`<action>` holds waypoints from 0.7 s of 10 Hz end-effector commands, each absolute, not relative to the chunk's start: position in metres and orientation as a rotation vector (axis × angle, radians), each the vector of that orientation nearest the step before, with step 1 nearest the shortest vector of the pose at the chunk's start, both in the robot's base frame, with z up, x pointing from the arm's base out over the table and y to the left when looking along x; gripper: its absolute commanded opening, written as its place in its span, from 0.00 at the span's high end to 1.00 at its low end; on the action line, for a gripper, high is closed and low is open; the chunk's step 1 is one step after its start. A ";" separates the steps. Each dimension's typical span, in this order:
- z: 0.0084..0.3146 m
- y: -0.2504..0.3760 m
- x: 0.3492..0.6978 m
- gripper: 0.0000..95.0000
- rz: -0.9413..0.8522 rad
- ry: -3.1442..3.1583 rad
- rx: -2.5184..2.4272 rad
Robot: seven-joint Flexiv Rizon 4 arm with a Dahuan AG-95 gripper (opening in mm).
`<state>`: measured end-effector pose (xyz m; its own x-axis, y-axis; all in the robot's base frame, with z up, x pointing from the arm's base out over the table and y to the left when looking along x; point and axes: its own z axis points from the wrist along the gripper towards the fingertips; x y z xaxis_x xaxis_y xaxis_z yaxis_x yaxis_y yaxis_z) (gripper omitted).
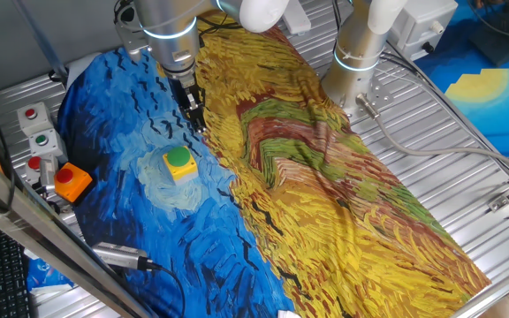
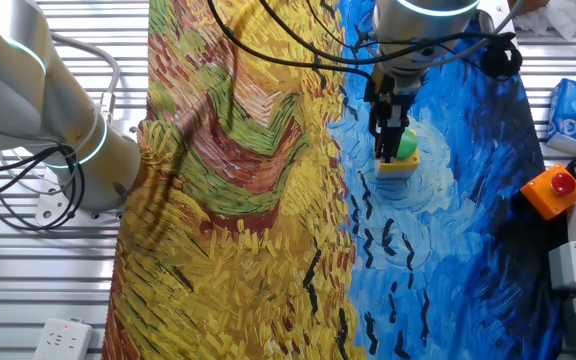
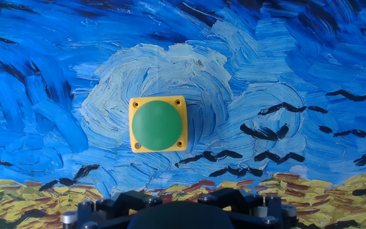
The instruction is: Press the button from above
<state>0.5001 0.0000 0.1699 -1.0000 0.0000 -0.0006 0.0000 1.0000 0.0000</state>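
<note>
Hand view shows only the dark base of the gripper (image 3: 183, 213) along the bottom edge; its fingertips are out of sight, so I cannot tell whether they are parted or closed. The button (image 3: 158, 124), a green cap on a yellow box, sits on the painted cloth (image 3: 284, 57), apart from the gripper. In the other fixed view, the gripper (image 2: 389, 140) partly hides the button (image 2: 404, 150).

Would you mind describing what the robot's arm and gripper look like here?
The arm is silver-grey and cylindrical, with white joint covers and a glowing cyan ring at the wrist. Black cables run along it. The gripper is black, with dark narrow fingers.
</note>
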 end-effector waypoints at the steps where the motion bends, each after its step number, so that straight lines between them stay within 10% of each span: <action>1: 0.170 0.000 0.500 1.00 0.140 3.257 -0.122; 7: 0.170 0.000 0.500 1.00 0.113 3.256 -0.131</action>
<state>0.5030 -0.0001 0.1692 -0.9894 -0.0845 0.1178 -0.0760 0.9943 0.0744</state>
